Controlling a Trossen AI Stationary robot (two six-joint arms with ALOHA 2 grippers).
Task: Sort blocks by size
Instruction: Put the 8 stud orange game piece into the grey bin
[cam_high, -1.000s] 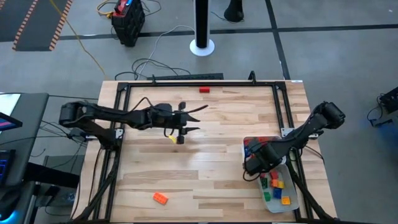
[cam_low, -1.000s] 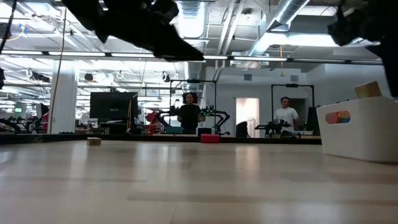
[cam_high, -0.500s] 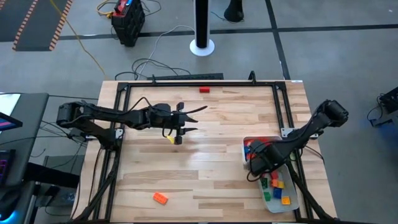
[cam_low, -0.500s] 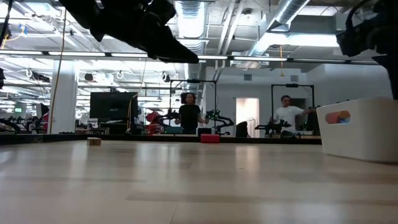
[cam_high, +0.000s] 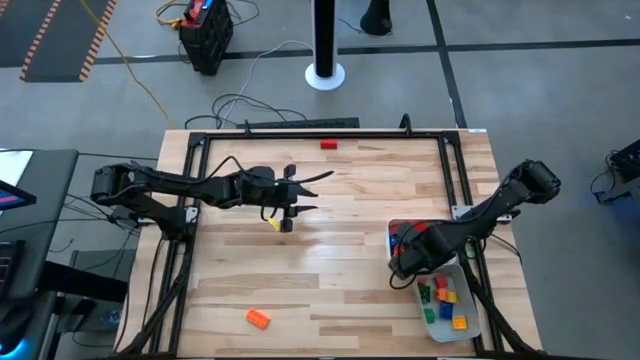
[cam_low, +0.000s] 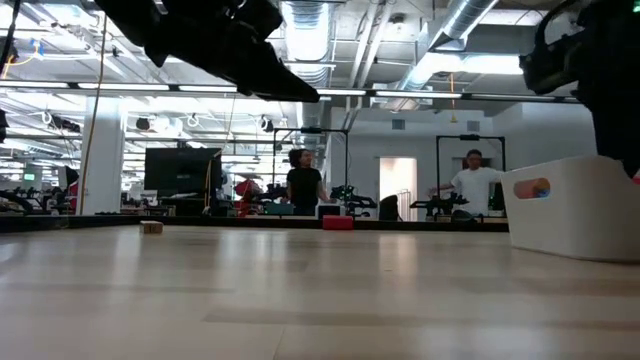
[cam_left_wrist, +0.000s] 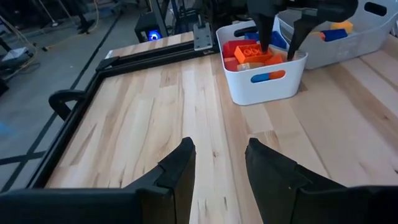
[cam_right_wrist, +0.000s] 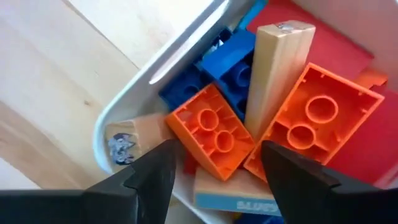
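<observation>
Blocks (cam_right_wrist: 214, 134) fill the white tray (cam_right_wrist: 124, 118); our right gripper (cam_right_wrist: 214, 171), spread wide and empty, hovers above it to pick.

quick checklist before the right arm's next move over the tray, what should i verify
1. Right gripper fingers apart with nothing between them: ok, jaws open and empty above the blocks.
2. Right gripper over the white tray: ok, it hangs just above the pile.
3. Pile settled: not ok, a tan block stands on end against the orange blocks.
4. Left gripper out of the way: ok, it is mid-table, far from the tray.
5. Loose blocks left on the table: not ok, an orange block and a red block remain.
</observation>
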